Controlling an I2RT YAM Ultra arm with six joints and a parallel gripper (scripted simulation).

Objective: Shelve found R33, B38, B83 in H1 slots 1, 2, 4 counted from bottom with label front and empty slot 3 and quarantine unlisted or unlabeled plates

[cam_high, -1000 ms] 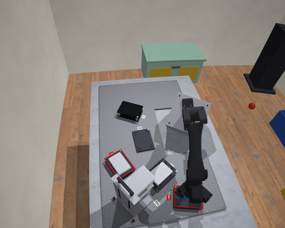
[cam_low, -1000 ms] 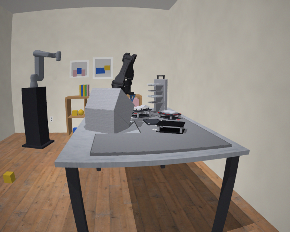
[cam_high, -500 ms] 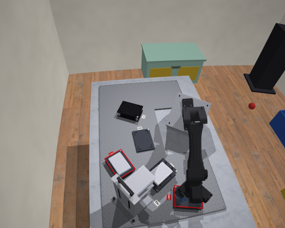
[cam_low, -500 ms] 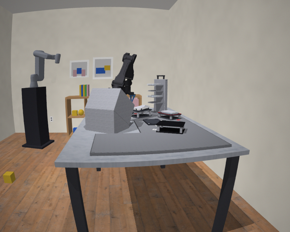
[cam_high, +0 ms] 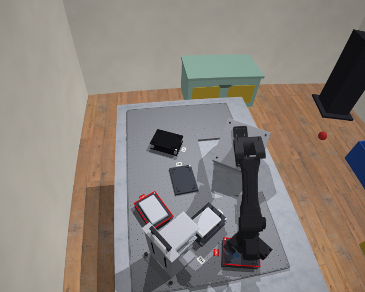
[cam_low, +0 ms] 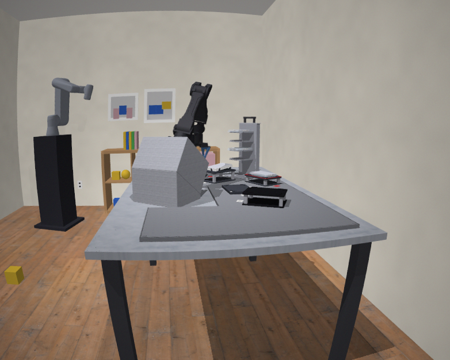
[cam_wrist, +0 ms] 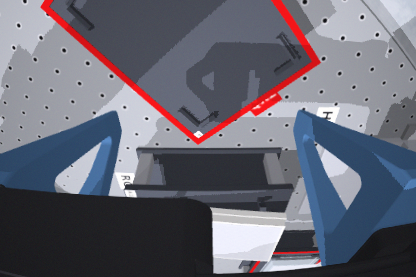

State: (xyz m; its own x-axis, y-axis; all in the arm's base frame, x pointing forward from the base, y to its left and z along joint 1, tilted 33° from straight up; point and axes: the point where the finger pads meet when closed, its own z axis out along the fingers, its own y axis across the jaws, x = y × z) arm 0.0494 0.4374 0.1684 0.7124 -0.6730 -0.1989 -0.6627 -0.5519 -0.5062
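Note:
My gripper (cam_high: 234, 252) hangs open and empty over the red-framed quarantine nest QR2 (cam_high: 241, 256). In the wrist view this nest (cam_wrist: 180, 27) is bare, with its corner locators showing, and the blue fingers of my gripper (cam_wrist: 207, 120) stand wide apart. The other red-framed nest, QR1, holds a white plate (cam_high: 153, 210). A second white plate (cam_high: 208, 222) lies on the dark nest beside the plate hotel H1 (cam_high: 171, 245); it also shows in the wrist view (cam_wrist: 247, 240). The hotel's roof hides its slots from above. In the side view its shelves (cam_low: 240, 147) are too small to read.
The landing nest L1 (cam_high: 166, 142) is a black raised stand with no plate on it. The flat nest N6 (cam_high: 183, 179) is bare. The arm's base mount (cam_high: 241, 138) sits at the right of the deck. A large grey block (cam_low: 167, 172) stands at the left of the table in the side view.

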